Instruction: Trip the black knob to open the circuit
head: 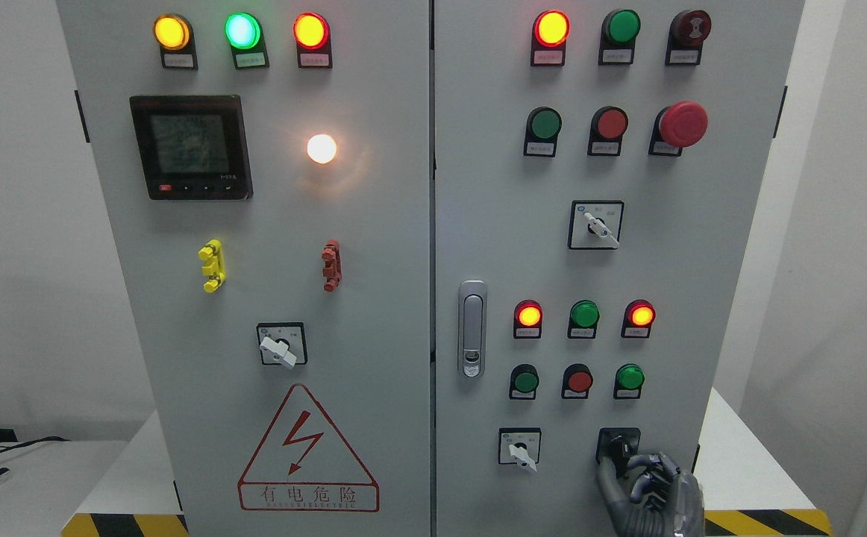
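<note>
The black knob (618, 443) sits in a black square plate at the lower right of the grey cabinet's right door (501, 246). My right hand (627, 466) comes up from the bottom edge right of the middle. Its grey fingers (606, 477) curl up onto the knob and pinch it, hiding most of its handle. The left arm does not show.
A white-handled rotary switch (521, 450) is just left of the knob, with three push buttons (578, 381) above. The door latch (471, 328) stands by the centre seam. A yellow-black striped edge (765, 520) runs along the base.
</note>
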Available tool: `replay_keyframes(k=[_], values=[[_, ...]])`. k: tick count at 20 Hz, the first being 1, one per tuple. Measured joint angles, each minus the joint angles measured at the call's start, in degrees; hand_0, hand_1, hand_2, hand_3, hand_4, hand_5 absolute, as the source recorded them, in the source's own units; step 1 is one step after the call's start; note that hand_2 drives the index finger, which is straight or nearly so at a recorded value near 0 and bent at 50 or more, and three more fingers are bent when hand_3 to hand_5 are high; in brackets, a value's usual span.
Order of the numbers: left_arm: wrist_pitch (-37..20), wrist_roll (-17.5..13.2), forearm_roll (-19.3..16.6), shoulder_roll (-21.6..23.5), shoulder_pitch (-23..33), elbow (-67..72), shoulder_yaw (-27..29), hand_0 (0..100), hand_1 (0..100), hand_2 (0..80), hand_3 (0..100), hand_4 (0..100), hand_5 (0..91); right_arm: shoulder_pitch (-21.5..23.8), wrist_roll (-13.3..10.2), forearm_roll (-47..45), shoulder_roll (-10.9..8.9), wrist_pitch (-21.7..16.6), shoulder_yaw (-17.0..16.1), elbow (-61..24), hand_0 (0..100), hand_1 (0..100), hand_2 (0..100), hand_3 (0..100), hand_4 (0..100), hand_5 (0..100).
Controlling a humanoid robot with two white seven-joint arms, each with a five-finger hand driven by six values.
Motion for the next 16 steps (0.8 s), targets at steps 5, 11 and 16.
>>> replay_keyframes(k=[5,11,16], values=[[0.0,0.0,0.0,0.0,0.0,0.0,0.0,12,39,0.0,0,0,0.0,-0.1,0.0,-0.8,0.11,-0.1,0.0,0.0,38,84,61,98,93,99],[0.0,0.0,0.0,0.0,0.0,0.0,0.0,12,39,0.0,0,0,0.0,-0.1,0.0,-1.7,0.21,-0.2,0.2,-0.1,39,84,61,98,93,99],[0.0,0.0,0.0,0.0,0.0,0.0,0.0,12,39,0.0,0,0,0.0,-0.1,0.1,-2.4,0.29,1.2,0.3,-0.1,39,85,61,99,93,99]])
